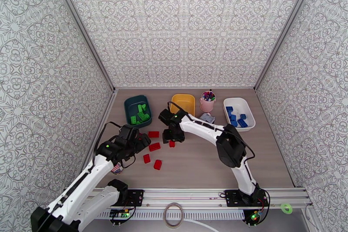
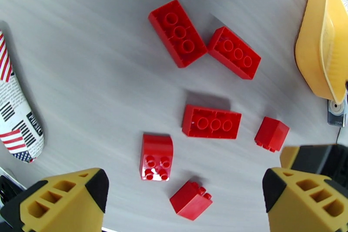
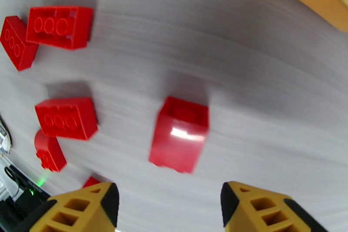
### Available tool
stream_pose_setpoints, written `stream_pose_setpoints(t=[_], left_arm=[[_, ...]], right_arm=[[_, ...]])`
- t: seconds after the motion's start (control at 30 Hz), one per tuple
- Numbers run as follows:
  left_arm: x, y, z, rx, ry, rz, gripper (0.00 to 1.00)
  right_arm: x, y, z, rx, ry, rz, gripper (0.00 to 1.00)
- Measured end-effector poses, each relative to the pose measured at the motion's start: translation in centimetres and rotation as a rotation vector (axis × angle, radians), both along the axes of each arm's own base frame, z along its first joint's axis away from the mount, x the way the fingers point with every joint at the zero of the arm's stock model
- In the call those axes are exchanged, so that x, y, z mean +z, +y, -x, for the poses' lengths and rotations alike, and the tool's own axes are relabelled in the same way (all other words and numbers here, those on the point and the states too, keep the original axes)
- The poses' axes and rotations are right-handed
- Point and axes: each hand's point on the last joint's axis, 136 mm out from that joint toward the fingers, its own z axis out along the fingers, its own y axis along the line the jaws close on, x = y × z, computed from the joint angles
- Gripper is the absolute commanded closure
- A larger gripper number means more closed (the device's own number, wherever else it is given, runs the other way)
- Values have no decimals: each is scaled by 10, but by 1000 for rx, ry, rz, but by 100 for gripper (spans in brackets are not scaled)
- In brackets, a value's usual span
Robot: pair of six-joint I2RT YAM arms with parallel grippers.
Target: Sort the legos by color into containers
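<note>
- The green legos lie in the dark teal tub. That color looks done.
- The blue legos lie in the white tub. That color looks done too.
- The yellow tub has nothing in it. It is likely the one for red.
- Six red legos lie loose on the table, near the yellow tub but not in it.
- The right gripper hangs just over one small red lego. Its fingers are apart and do not touch it.
- The left gripper is wide open above the other red ones and holds nothing.
- So two colors are sorted, and every red lego is left to move.
</note>
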Motion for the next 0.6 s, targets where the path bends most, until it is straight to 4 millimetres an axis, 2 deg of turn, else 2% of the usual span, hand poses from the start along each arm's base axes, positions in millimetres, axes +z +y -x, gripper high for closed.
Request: stream_pose_setpoints(t=[0.4,0.5,0.6], left_arm=[[-5,4,18,-8,14,19,1],[-4,5,21,-7,14,19,1],[-3,6,23,-8,13,20,1]], right_arm=[[-30,-4,0,-40,41,79,48],[-37,-5,0,-48,49,91,54],[-38,-5,0,-51,50,92,64]])
